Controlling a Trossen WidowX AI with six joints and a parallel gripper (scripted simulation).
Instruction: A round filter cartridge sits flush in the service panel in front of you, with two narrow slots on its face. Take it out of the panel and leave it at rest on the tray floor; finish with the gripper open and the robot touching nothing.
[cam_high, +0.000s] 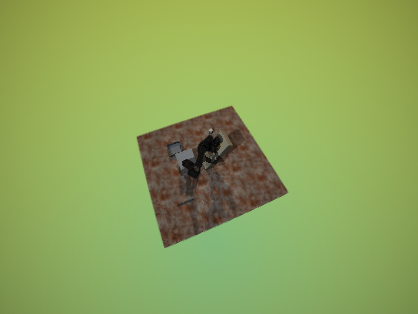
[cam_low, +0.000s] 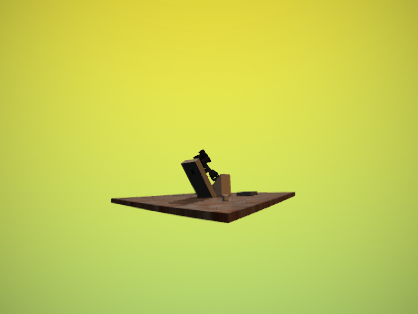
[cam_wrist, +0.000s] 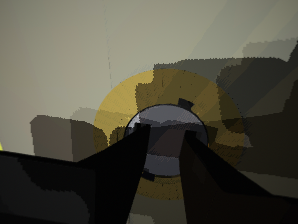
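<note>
One panel (cam_high: 226, 140) (cam_low: 194, 178) (cam_wrist: 60, 55) contains one round cartridge (cam_wrist: 164, 162), inside one yellow ring (cam_wrist: 111, 112). The gripper (cam_wrist: 165, 135)'s two fingers are mostly closed, gripping the cartridge.

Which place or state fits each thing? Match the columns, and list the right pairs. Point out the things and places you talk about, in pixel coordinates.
Column one:
1. round grey cartridge face (cam_wrist: 166, 166)
2. yellow ring (cam_wrist: 112, 112)
3. black parallel-jaw gripper (cam_wrist: 165, 135)
4. small grey tray (cam_high: 168, 150)

Column two:
A. set around the round face
B. on the brown mottled board (cam_high: 165, 220) (cam_low: 165, 204), away from the leaning panel (cam_high: 226, 141) (cam_low: 197, 179)
C. in the middle of the ring
D. shut on something at the round face

Right pairs: 1-C; 2-A; 3-D; 4-B
</note>
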